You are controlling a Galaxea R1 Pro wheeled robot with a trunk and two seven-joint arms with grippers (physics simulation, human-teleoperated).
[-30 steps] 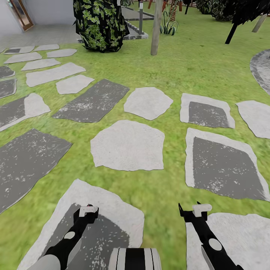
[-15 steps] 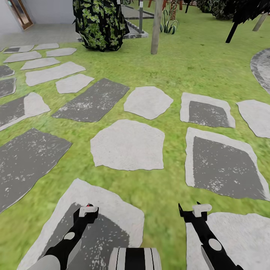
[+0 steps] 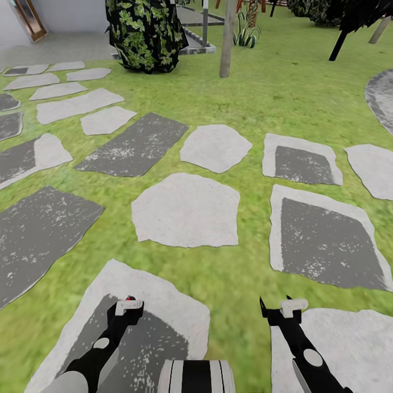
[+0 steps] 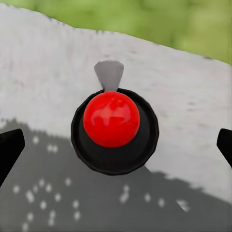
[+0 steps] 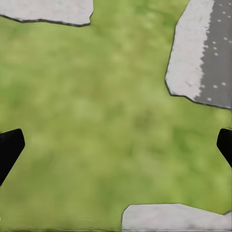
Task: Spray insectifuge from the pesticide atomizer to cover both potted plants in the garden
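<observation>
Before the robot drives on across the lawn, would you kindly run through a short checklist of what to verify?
1. Left gripper open and empty: ok, fingertips wide apart over a stone.
2. Right gripper open and empty: ok, grass beneath it.
3. Atomizer located: not ok, not seen yet.
4. Potted plants located: not ok, not seen yet.
5. Path ahead over the stepping stones: ok, no obstacle near.
6. Post and bush ahead: ok, far off.

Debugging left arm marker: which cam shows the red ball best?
Left wrist view: the red ball sits centred, large, in its black cup. Head view catches a red speck atop the left gripper. Right wrist view looks at grass.
</observation>
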